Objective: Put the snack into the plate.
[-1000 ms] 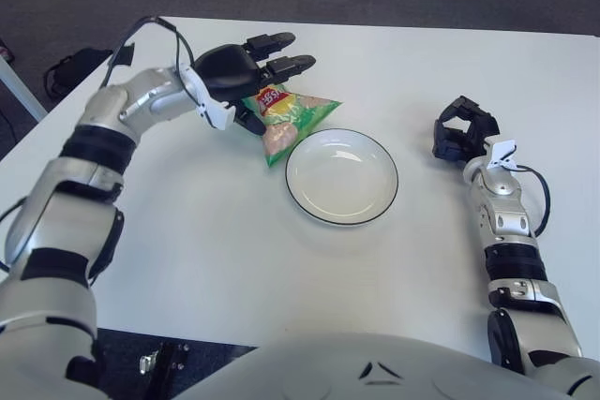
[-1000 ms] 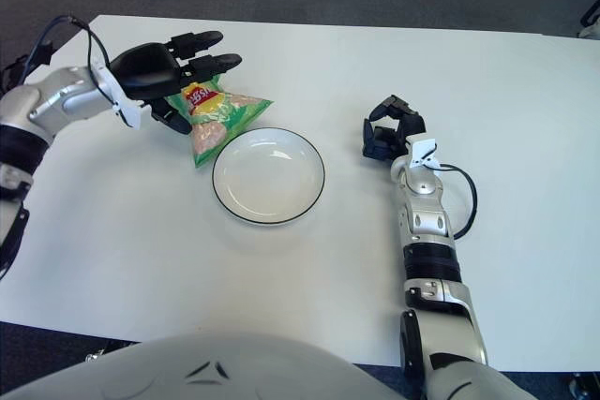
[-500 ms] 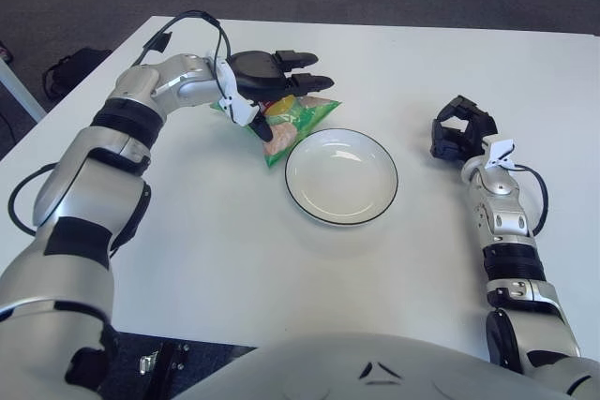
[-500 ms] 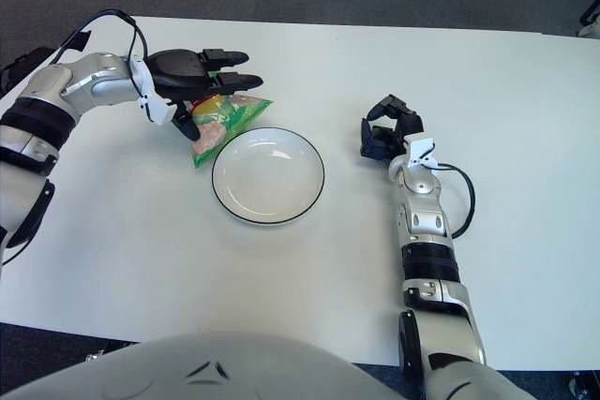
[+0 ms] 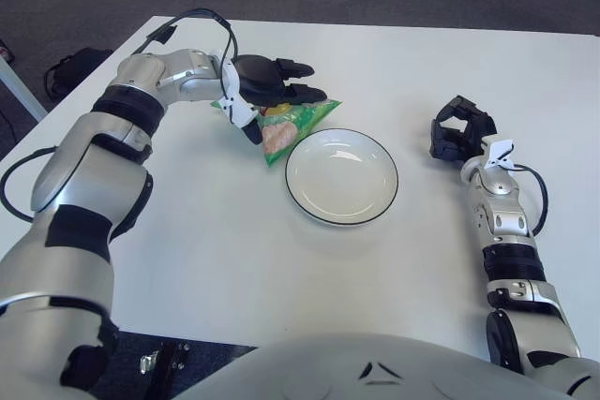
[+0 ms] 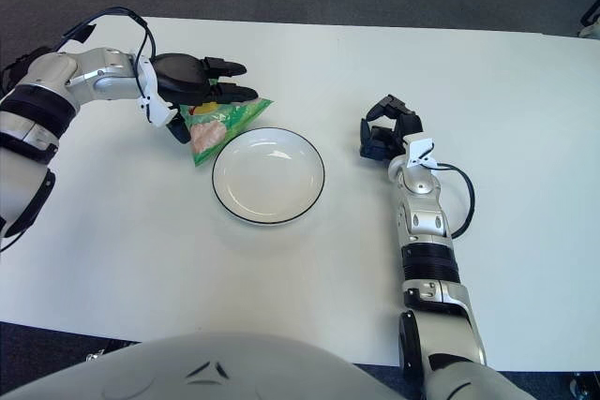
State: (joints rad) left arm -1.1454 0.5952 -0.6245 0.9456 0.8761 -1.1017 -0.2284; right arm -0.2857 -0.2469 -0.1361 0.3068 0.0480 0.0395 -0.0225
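The snack, a green bag (image 5: 292, 125), lies on the white table just left of and behind the white black-rimmed plate (image 5: 342, 176). My left hand (image 5: 281, 100) is low over the bag's far left part. Its dark fingers (image 5: 302, 93) stretch across the top of the bag. The thumb (image 5: 253, 130) points down at the bag's left edge. The fingers are spread, not closed round the bag, and the hand hides the bag's upper left. The plate holds nothing. My right hand (image 5: 457, 132) shows to the right of the plate, with its fingers curled and nothing in them.
The white table (image 5: 234, 250) runs to a far edge behind the hand, with dark floor beyond. A black cable (image 5: 192, 18) loops over my left forearm. A dark bag (image 5: 70, 67) lies on the floor at the left.
My left hand has swung down from above the bag and settled low over it, fingers flatter across its top. The bag, the plate and my right hand have stayed put.
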